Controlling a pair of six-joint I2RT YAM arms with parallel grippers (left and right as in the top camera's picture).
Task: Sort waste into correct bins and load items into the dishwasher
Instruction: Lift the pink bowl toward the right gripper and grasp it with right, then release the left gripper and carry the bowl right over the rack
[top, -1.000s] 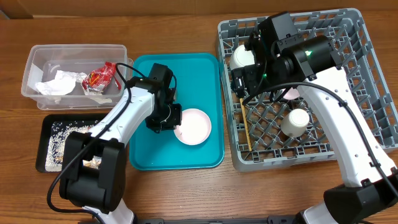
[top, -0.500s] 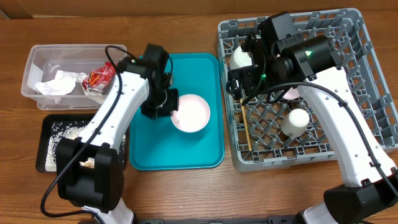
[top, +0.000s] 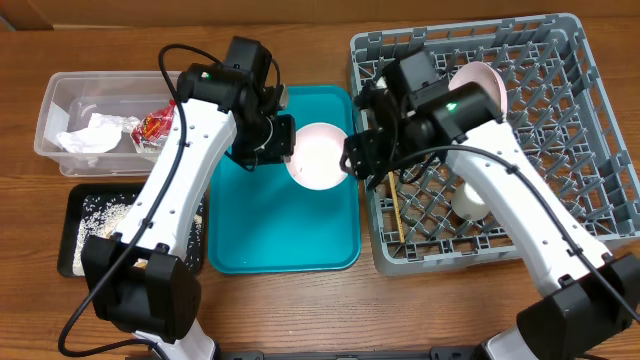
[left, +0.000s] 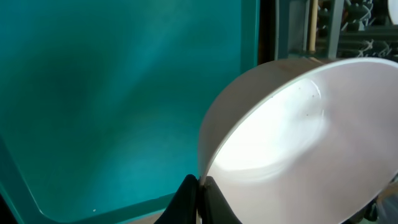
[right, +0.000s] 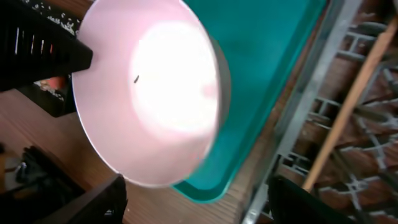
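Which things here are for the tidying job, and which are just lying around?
For the job: white bowl in the left hand, dish rack, white dish, cup, chopstick, clear tub, napkin, red wrapper, black tray, rice scraps.
Just there: teal tray, wooden table.

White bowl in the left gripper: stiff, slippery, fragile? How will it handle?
Likely rigid: the white bowl holds its round shape under the left gripper's rim pinch. Glossy glare suggests slick, so it may pivot there. Looks hard; dropped onto the teal tray, it might chip.
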